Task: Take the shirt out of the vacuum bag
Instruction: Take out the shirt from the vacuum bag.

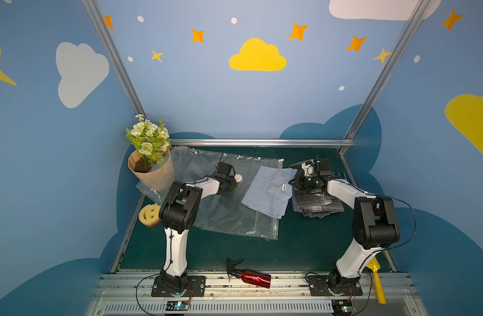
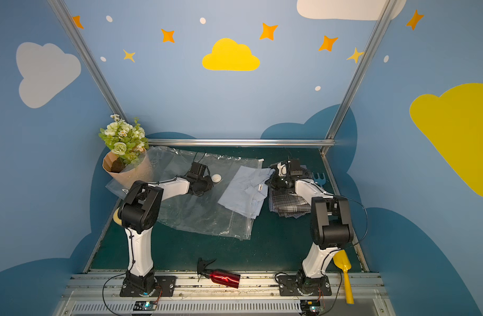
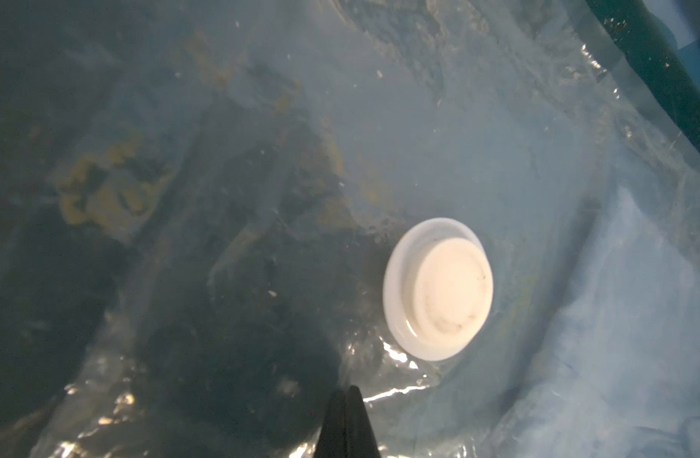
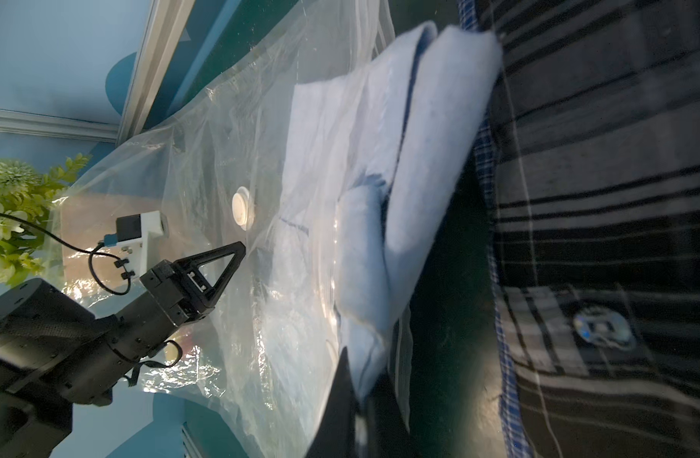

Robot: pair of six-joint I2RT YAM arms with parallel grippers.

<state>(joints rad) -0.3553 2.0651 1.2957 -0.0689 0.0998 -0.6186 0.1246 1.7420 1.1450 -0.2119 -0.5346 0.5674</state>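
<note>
The clear vacuum bag [image 1: 221, 216] [image 2: 196, 216] lies flat on the green mat, its round white valve [image 1: 238, 178] [image 3: 439, 289] facing up. A light blue shirt [image 1: 267, 188] [image 2: 245, 188] [image 4: 411, 158] sticks halfway out across the zip edge, near the white slider [image 1: 281, 160]. My left gripper [image 3: 348, 394] [image 4: 239, 248] is shut, its tips pinching the bag film beside the valve. At the shirt's right edge my right gripper [image 4: 360, 396] [image 1: 295, 177] is shut on blue fabric.
A pile of plaid clothes [image 1: 314, 202] lies right of the bag mouth, with a blue rake [image 2: 319, 177] behind it. The bag's far left corner drapes over the front of a flower pot. A smiley sponge [image 1: 148, 214], a red spray bottle [image 1: 251, 276] and a yellow scoop [image 1: 377, 279] lie near the front.
</note>
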